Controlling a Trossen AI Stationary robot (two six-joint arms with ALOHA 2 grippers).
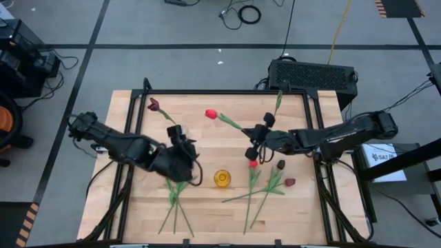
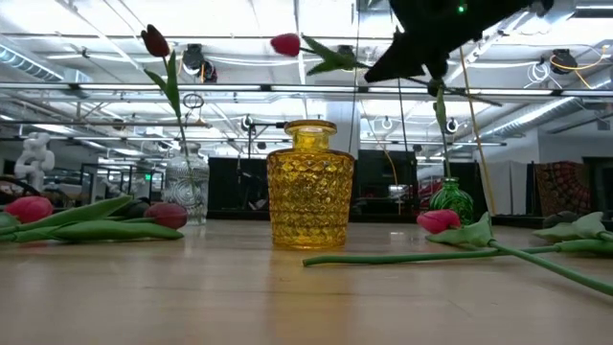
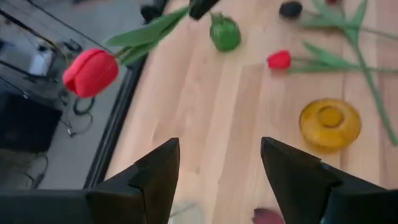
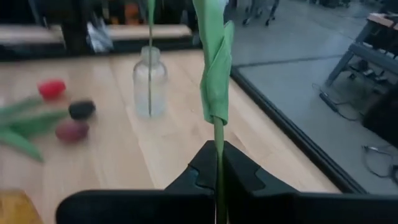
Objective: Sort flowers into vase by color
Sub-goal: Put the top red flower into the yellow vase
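Note:
My right gripper point(image 1: 255, 140) is shut on a red tulip point(image 1: 211, 114), high over the table's middle; the low view shows its head point(image 2: 284, 43) above the yellow vase point(image 2: 309, 184). My left gripper point(image 3: 219, 180) is open and hovers left of the yellow vase point(image 1: 221, 178), touching nothing. A clear vase point(image 2: 187, 187) holds a maroon tulip point(image 1: 154, 105) by its stem. A green vase point(image 3: 224, 34) holds a leafy stem. Other tulips lie flat on the table: stems point(image 1: 176, 203) below the left gripper, and red point(image 1: 253, 163), near-black point(image 1: 280, 164) and maroon point(image 1: 290, 182) heads at the right. My right gripper pinches the red tulip's green stem point(image 4: 217, 146) between its two fingers, below the leaf point(image 4: 214, 68). The flower is lifted clear of the table. Its stem runs out from the fingers toward the table's far left, roughly level, with the head point(image 3: 90, 71) at the free end.
The black frame rail point(image 1: 227, 91) runs along the table's far edge, with a black box point(image 1: 313, 72) behind it. Bare wood point(image 1: 207, 148) lies between the two grippers and along the near edge point(image 1: 220, 231).

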